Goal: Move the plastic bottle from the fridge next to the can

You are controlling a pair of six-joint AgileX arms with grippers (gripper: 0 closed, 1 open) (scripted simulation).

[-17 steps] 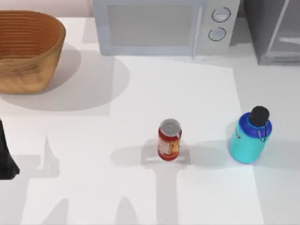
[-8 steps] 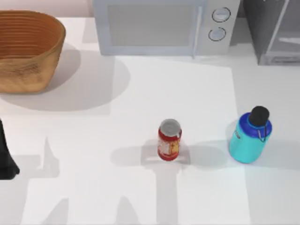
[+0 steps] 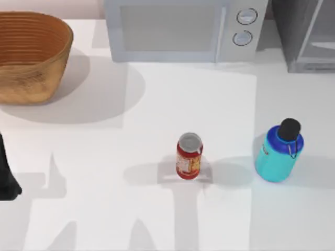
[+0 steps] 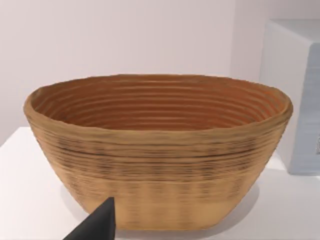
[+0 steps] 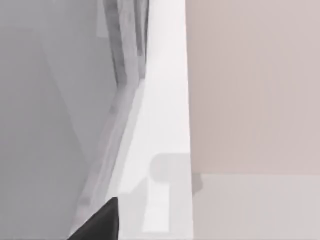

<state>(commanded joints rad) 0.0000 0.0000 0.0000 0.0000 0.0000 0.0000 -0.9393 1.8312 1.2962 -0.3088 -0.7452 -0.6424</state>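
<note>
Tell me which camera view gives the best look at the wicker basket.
The left wrist view: the basket faces the camera whole, with its rim, ribbed inner wall and outer side plain, a fingertip of the left gripper dark in front of it. The top view has it from above at the table's far left, cut by the edge. The right wrist view faces the fridge.

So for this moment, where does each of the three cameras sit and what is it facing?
Top view: above the table, looking down on can, plastic bottle, microwave, fridge; left arm at the left edge.
Left wrist view: low, facing the basket; a dark left gripper tip.
Right wrist view: close against the fridge; a dark right gripper tip.
Shared: top and left wrist views both show basket and microwave.
</note>
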